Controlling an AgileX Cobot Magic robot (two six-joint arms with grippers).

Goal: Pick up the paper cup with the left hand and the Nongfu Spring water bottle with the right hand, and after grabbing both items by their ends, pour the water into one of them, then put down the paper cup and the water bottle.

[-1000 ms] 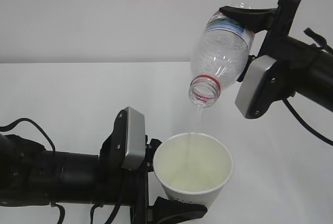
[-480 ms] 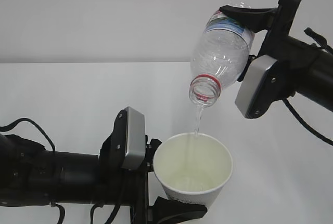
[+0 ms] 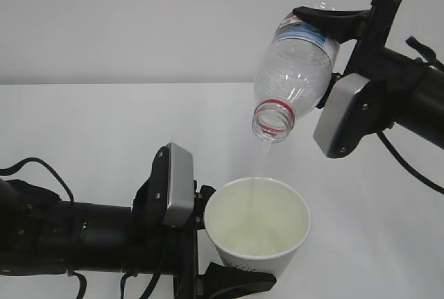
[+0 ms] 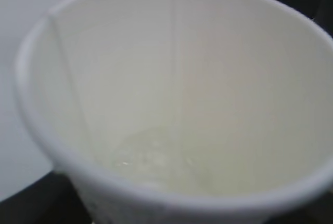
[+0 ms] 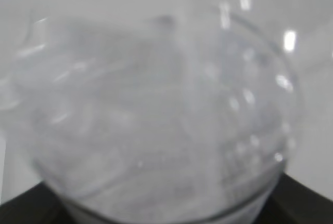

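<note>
In the exterior view, the bottle is held tipped, mouth down, by the right claw, which is clamped on its base end. The stream of water is seen thinner than half a second earlier, while bottle and arms are unmoved. The cup is gripped near its bottom by the left claw, directly beneath the mouth, above the tabletop.

In the left wrist view, a fine thread of water is seen falling into the cup, and a shallow pool is gathered at its bottom.

In the right wrist view, only the blurred bottle is shown, apparently nearly drained. The pour is judged almost finished; setting both down remains.
</note>
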